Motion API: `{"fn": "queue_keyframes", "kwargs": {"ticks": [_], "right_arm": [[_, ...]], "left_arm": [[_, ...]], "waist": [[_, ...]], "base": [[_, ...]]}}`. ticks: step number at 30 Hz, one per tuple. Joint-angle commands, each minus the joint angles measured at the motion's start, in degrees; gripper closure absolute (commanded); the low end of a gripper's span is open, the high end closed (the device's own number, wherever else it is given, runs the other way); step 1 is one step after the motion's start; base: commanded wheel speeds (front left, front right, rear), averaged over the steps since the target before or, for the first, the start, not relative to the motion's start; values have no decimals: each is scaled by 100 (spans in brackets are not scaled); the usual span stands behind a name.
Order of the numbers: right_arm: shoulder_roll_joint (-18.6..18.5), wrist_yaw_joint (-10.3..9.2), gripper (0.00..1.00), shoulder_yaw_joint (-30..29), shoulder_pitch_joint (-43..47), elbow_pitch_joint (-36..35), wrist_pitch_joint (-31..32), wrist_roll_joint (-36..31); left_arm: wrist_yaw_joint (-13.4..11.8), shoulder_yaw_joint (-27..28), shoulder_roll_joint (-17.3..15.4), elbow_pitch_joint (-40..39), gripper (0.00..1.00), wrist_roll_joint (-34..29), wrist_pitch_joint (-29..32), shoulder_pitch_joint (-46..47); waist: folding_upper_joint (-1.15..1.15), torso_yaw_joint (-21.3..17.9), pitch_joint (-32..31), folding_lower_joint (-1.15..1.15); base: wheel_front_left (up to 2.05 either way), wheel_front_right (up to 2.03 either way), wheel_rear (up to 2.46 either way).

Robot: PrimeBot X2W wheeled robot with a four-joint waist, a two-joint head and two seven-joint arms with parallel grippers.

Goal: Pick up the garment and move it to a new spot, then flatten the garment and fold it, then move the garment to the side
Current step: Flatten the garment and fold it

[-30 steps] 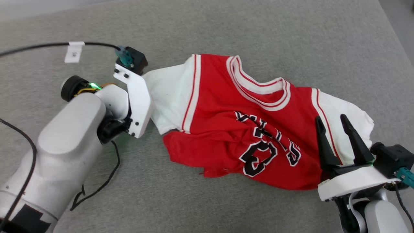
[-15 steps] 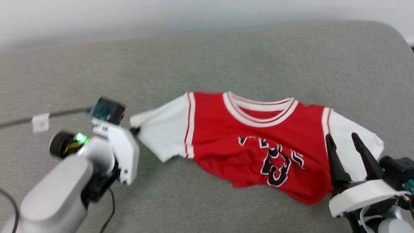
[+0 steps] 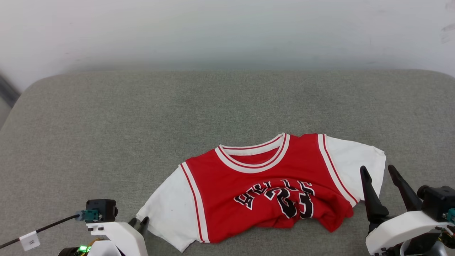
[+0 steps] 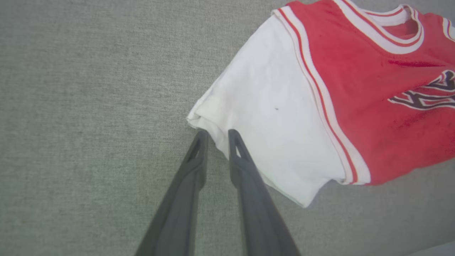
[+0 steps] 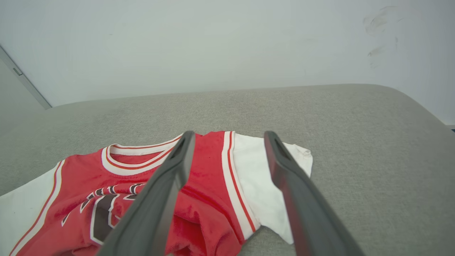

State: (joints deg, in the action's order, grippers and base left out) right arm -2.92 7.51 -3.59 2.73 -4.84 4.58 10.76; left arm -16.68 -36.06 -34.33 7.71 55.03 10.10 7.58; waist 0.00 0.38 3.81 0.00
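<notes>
The garment (image 3: 270,177), a red jersey with white sleeves and black lettering, lies front up on the grey cushion (image 3: 142,124); its lower half is bunched and wrinkled. My left gripper (image 3: 140,223) sits at the tip of the garment's left sleeve. In the left wrist view the left gripper (image 4: 217,133) has its jaws a narrow gap apart, tips touching the sleeve hem of the garment (image 4: 284,106). My right gripper (image 3: 376,169) hovers open near the right sleeve, with nothing in it. In the right wrist view the right gripper (image 5: 229,135) frames the garment (image 5: 213,177).
A pale wall (image 3: 227,32) rises behind the cushion's far edge. The cushion's rounded corners show at the far left and far right. A black cable with a white tag (image 3: 30,240) trails from my left wrist at the lower left.
The camera has tilted up, so the wall now shows. My left gripper's jaws, shut on the left sleeve before, have parted. The garment lies straighter. The right gripper stays open.
</notes>
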Motion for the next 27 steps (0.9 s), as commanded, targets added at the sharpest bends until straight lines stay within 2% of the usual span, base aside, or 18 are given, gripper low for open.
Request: {"fn": "queue_keyframes", "kwargs": {"ticks": [1,9,14,18,22,27], "right_arm": [[6,-4,0,-17,64,-26,13,-30],[5,-4,0,-117,228,-66,150,-89],[6,-4,0,-205,230,-117,236,-122],[7,-3,0,-308,232,48,494,72],[-17,-3,0,-667,-119,457,994,331],[-408,-4,0,-1225,-824,1356,1966,670]], "left_arm": [[-16,37,17,15,0,-42,-64,13],[-156,268,309,-172,0,-642,-1518,203],[-280,267,429,-388,0,-1119,-2207,313],[-441,257,551,-613,0,-1478,-2416,314],[-490,231,609,-805,0,-1685,-2477,342],[-451,149,682,-976,0,-1825,-2486,487]], "waist": [[0,12,-56,0],[0,-44,-385,0],[0,-71,-496,0],[0,-62,-535,0],[0,4,-453,0],[0,247,-146,0]], "base": [[0,0,0],[0,0,0],[0,0,0],[0,0,0],[0,0,0],[0,0,0]]}}
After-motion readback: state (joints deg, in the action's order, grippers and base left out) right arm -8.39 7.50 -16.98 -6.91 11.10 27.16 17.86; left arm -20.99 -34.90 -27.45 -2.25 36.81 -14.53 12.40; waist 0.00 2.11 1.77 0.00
